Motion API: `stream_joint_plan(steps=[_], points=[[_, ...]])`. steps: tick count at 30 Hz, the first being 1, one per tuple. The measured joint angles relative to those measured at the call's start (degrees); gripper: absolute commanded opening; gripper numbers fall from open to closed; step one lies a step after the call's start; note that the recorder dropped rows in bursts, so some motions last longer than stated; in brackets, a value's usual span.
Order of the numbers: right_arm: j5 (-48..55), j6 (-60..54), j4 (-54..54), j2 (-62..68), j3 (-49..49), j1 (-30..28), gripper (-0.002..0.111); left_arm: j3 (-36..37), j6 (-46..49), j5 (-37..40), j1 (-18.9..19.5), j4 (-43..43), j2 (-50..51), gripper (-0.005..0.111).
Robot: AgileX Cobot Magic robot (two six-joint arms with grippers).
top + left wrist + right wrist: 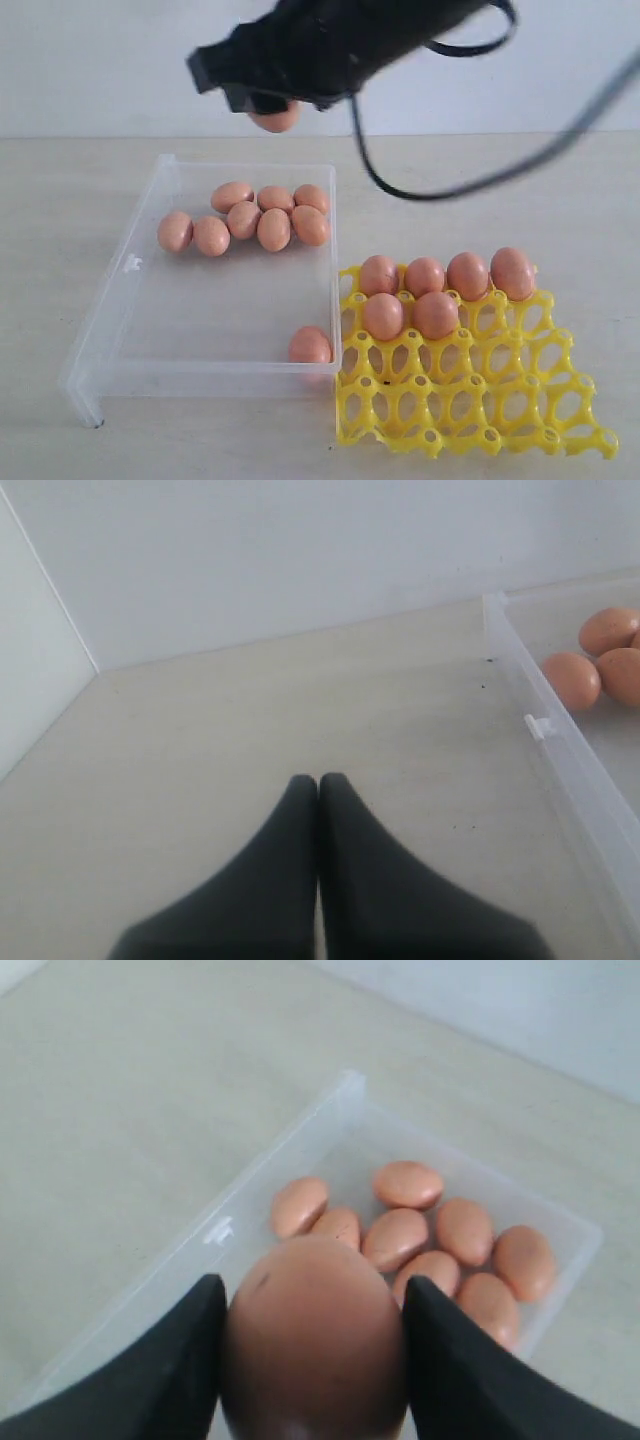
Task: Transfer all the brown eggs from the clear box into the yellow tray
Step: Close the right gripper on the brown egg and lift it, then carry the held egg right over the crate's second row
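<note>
My right gripper (270, 106) hangs high over the far side of the clear box (150, 300), shut on one brown egg (274, 119). In the right wrist view that held egg (315, 1350) fills the gap between the two black fingers (180, 1360). Below it, several brown eggs (250, 218) lie bunched at the box's far end, and one egg (310, 345) rests in the near right corner. The yellow tray (480, 410) stands right of the box with several eggs (440, 290) in its far cups. My left gripper (319, 778) is shut and empty over bare table beside the box wall (560, 740).
The pale table (60, 200) runs out on all sides of the box and tray. A black cable (450, 185) loops down from the right arm above the tray's far side. A white wall (100, 60) stands behind the table.
</note>
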Motion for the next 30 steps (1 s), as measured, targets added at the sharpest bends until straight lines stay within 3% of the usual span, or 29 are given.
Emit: stream_joint_plan(steps=[4, 7, 10, 13, 16, 19, 22, 27, 30], points=[[-23.9, 1.7, -4.4, -14.6, 25.4, -4.8, 0.001, 0.0, 0.0, 0.3, 0.0, 0.0, 0.0, -0.004], [-40.9, 2.8, 1.4, -21.1, 43.3, -13.8, 0.001, 0.0, 0.0, 0.8, 0.0, 0.0, 0.0, -0.004], [-53.4, 8.4, 16.0, -25.2, 53.1, -22.2, 0.000, 0.0, 0.0, 1.5, 0.0, 0.0, 0.0, -0.002], [-58.0, 17.2, 20.4, -26.8, 55.9, -26.3, 0.000, 0.0, 0.0, 1.6, 0.0, 0.0, 0.0, 0.011], [-59.0, 25.8, 4.8, -26.0, 55.4, -27.6, 0.000, 0.0, 0.0, 1.6, 0.0, 0.0, 0.0, 0.021], [-58.9, 37.5, -18.0, -22.9, 51.0, -29.9, 0.000, 0.0, 0.0, 1.7, 0.0, 0.0, 0.0, 0.022], [-61.7, 56.3, -41.3, -16.9, 44.9, -34.3, 0.000, 0.0, 0.0, 1.7, 0.0, 0.0, 0.0, 0.022], [-85.7, 83.1, -78.7, -4.3, 31.5, -44.3, 0.000, 0.0, 0.0, 1.9, 0.0, 0.0, 0.0, 0.017], [-90.9, 90.5, -92.1, 0.5, 26.8, -46.6, 0.000, 0.0, 0.0, 2.0, 0.0, 0.0, 0.0, 0.015]])
